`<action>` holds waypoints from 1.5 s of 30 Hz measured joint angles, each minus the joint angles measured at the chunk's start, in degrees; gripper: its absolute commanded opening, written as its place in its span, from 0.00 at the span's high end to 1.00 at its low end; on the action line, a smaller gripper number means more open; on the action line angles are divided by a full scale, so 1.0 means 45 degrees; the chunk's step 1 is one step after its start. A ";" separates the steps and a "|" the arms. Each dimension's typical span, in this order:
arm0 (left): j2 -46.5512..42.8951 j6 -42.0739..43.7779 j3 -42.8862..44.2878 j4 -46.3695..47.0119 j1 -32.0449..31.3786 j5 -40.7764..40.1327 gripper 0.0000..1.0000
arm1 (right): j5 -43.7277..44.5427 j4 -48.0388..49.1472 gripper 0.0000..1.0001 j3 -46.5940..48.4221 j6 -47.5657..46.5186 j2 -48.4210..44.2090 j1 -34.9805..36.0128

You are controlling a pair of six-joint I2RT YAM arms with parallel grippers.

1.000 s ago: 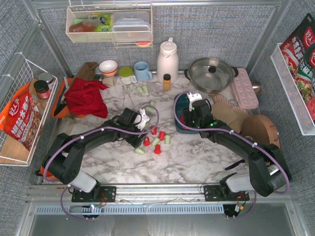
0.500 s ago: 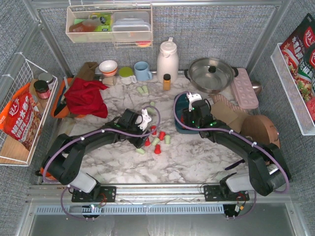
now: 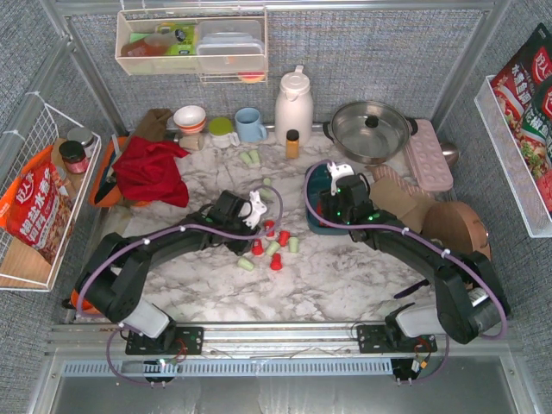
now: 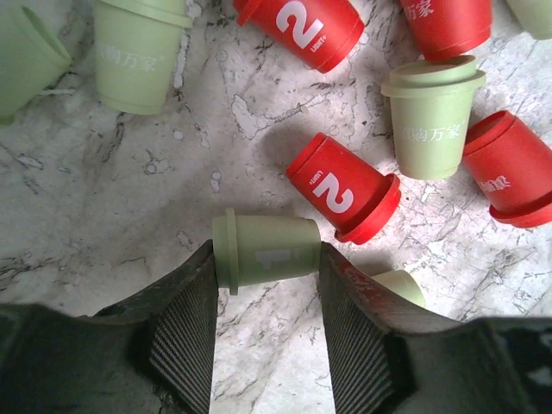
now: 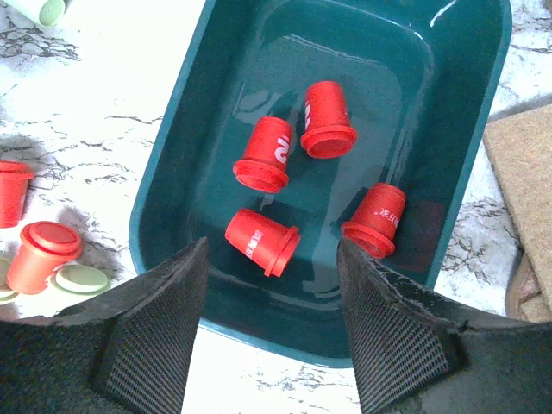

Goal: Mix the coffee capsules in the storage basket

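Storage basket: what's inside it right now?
Four red coffee capsules lie on their sides in the storage basket; no green ones visible inside. Its near corners are covered by the fingers of the right tool, so anything there is unseen.

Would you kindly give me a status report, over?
Left gripper shut on green capsule. Right gripper open above storage basket; four red capsules inside. Nothing in the way.

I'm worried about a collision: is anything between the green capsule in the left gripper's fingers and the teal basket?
Yes: the right gripper hangs open right over the storage basket, likely blocking a drop. Between the green capsule and the basket only loose red and green capsules lie on the table.
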 measured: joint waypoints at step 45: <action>-1.0025 0.1331 -0.6387 0.9690 -0.0087 0.3050 0.58 | -0.5775 -0.1341 0.44 0.4687 0.3682 0.0690 0.4624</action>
